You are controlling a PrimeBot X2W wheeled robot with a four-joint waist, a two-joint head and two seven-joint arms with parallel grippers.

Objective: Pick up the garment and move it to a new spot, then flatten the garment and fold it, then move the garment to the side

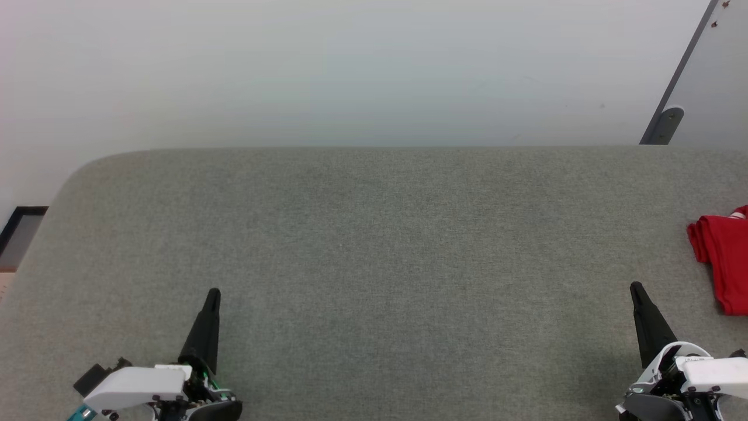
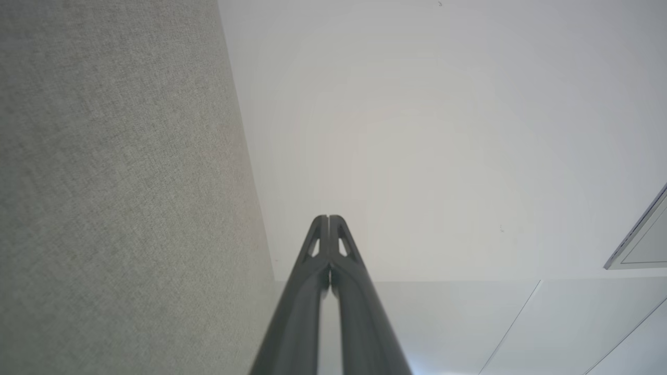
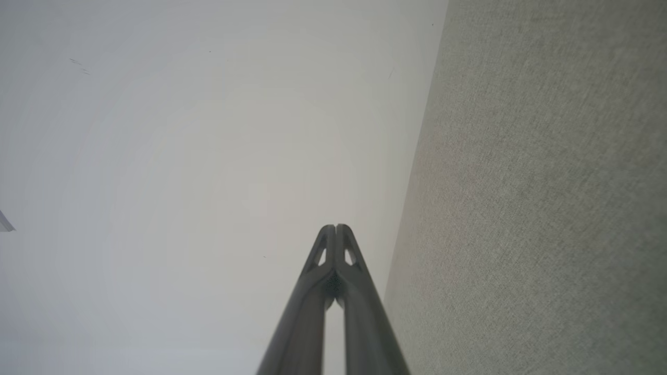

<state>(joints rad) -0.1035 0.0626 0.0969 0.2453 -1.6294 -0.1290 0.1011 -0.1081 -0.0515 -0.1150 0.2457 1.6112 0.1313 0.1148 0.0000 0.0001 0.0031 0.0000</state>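
A broad table [image 1: 374,245] covered in grey-green woven cloth takes up most of the head view. Its weave is fine and matte, and its far left corner is rounded. Beyond it lies a smooth, pale, featureless surface [image 1: 350,70]. At the upper right a flat grey panel [image 1: 710,82] leans at a slant, with a small dark rounded bracket [image 1: 669,120] at its base.

The garment [image 1: 723,257] lies on the table at the far right, cut off by the picture's edge. It is a soft red bundle with layered folds along its left side and a sliver of white trim at the top. It sits near the right gripper [image 1: 636,287] without touching it.

That gripper rises from a white housing as a slim dark taper, its two fingers pressed together on nothing. The left gripper [image 1: 214,292] is the same shape, also pinched together and empty, well apart from the garment. In each wrist view the fingertips meet, with small triangular cut-outs just below.
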